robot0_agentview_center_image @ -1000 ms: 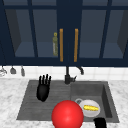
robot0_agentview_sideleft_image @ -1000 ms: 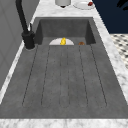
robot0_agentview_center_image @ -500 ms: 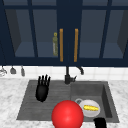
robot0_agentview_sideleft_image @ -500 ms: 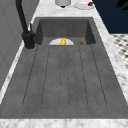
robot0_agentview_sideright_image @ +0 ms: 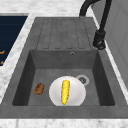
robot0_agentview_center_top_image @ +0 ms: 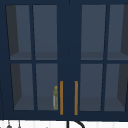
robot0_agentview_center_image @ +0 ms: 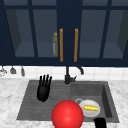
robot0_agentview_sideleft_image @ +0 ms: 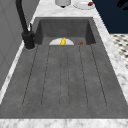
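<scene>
1 frontal view, 2 opposing side views along the sink point(robot0_agentview_center_image: 110, 117), 1 cabinet-facing upper view.

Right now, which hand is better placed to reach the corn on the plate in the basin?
Probably the right hand: it sits in front of the counter, on the side of the plate with the corn. The left hand hovers in front of the drainboard.

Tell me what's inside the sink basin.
In the sink basin: a white plate with a corn cob lying on it, a small brown item beside it, and the drain. The plate hides the floor beneath.
</scene>
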Controlling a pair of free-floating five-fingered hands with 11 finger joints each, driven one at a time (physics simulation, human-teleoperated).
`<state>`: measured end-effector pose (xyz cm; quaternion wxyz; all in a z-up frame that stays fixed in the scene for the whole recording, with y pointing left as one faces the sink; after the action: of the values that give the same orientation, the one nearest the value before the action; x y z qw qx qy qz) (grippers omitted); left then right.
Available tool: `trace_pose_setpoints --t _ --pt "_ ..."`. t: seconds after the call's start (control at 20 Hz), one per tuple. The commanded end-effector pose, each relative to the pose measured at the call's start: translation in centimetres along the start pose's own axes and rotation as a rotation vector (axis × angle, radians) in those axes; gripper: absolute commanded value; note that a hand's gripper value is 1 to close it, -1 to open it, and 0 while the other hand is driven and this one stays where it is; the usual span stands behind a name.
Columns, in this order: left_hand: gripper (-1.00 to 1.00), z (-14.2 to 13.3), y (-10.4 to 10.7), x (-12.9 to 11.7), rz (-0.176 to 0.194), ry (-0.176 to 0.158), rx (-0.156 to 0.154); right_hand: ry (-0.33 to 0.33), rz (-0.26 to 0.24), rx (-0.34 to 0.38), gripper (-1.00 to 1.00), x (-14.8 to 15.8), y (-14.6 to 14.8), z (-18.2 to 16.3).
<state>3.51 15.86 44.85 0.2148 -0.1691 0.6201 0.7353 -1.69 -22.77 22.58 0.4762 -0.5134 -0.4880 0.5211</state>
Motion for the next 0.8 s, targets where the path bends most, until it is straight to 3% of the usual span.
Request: trace_pose_setpoints --t 0.0,0.75 --pt "-1.0 -0.5 0.0 0.1 -0.046 -0.066 -0.107 0.0 0.0 0.0 0.0 0.0 0.0 0.0" --pt "-1.0 -2.0 -0.4 0.6 -0.055 -0.086 -0.128 0.0 0.0 0.0 0.0 0.0 0.0 0.0"
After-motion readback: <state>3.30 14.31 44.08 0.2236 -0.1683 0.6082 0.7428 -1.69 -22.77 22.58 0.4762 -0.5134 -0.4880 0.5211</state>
